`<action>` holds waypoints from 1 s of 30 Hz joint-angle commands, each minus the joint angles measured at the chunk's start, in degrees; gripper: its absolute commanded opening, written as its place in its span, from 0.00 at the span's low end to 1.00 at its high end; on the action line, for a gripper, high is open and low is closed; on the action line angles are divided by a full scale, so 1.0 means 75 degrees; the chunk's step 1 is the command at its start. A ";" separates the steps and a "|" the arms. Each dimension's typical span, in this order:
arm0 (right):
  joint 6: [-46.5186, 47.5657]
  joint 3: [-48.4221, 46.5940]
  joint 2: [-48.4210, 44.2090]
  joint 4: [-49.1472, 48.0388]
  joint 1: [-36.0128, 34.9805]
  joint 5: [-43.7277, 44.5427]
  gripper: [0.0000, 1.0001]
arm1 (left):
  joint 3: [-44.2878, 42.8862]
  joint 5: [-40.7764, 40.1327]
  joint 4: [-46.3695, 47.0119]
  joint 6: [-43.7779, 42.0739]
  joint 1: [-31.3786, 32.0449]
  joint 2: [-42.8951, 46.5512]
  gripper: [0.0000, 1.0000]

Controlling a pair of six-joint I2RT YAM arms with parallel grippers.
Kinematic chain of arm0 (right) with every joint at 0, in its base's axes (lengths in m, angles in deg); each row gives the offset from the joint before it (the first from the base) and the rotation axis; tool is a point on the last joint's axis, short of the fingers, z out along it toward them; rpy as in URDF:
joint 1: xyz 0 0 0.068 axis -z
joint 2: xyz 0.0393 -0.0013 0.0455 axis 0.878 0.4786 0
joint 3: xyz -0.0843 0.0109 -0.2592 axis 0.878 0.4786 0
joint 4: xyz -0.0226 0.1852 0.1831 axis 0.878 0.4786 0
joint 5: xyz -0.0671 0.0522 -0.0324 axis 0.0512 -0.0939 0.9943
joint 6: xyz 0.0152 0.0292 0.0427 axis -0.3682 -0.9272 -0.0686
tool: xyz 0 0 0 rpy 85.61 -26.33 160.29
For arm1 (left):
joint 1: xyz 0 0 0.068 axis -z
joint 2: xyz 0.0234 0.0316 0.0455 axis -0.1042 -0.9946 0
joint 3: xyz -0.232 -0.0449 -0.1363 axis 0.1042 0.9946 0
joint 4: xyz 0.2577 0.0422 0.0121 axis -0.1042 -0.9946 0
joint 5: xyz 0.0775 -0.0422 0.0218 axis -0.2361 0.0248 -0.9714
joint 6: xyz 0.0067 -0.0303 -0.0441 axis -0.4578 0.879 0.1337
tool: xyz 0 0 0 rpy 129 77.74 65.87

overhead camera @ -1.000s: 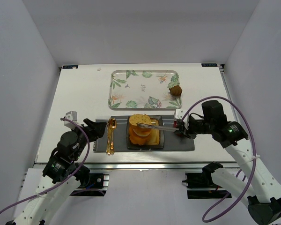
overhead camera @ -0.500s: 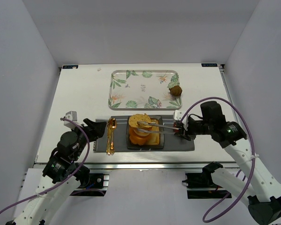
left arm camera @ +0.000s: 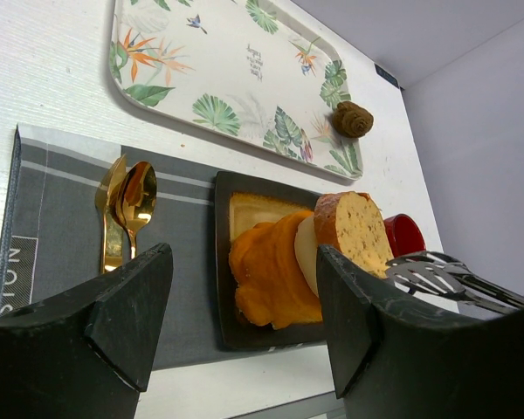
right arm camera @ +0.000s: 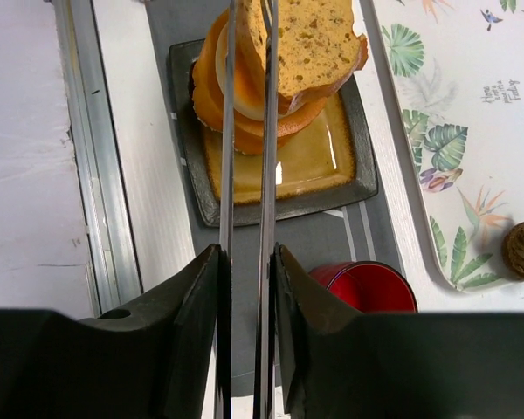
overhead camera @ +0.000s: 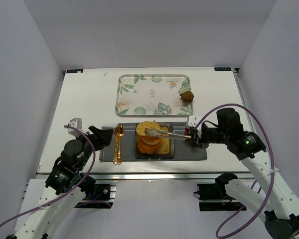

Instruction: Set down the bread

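Note:
The bread (overhead camera: 150,125), a speckled tan slice, lies tilted on top of a stack of orange and white food on a dark square plate (overhead camera: 154,156). My right gripper (overhead camera: 193,135) is shut on the handles of metal tongs (overhead camera: 167,133), whose tips reach over the stack. In the right wrist view the tong arms (right arm camera: 266,131) stand slightly apart beside the bread (right arm camera: 319,44). From the left wrist, the slotted tong tips (left arm camera: 445,279) sit just right of the bread (left arm camera: 354,231). My left gripper (overhead camera: 102,135) is open and holds nothing, left of the plate.
A leaf-patterned tray (overhead camera: 152,92) lies behind the plate, with a small brown muffin (overhead camera: 187,95) at its right edge. Gold cutlery lies on the grey placemat (overhead camera: 189,152). A red cup (right arm camera: 367,284) stands right of the plate, under the tongs.
The tong arms have spread a little from their pinched state, and my right gripper has drawn slightly back to the right. The bread stays on the stack. The left arm is still.

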 commanded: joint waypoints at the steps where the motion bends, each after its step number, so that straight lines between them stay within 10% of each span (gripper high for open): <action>1: -0.0259 -0.0317 -0.0093 -0.0469 -0.0041 -0.0276 0.34 | -0.0104 0.0077 -0.0004 -0.0045 0.0001 -0.0030 0.76; 11: -0.2435 -0.0434 0.0141 -0.1803 -0.0041 0.0238 0.27 | -0.0116 0.0089 0.0008 -0.0057 0.0001 -0.0053 0.76; 18: -0.3470 -0.0388 0.0563 -0.3093 0.0355 0.2348 0.01 | -0.0198 0.0054 -0.0016 -0.0115 0.0001 -0.0065 0.76; 30: -0.3016 0.0137 0.2847 -0.4147 0.4983 0.2056 0.00 | -0.0011 0.0159 0.0218 -0.0069 0.0001 -0.0065 0.76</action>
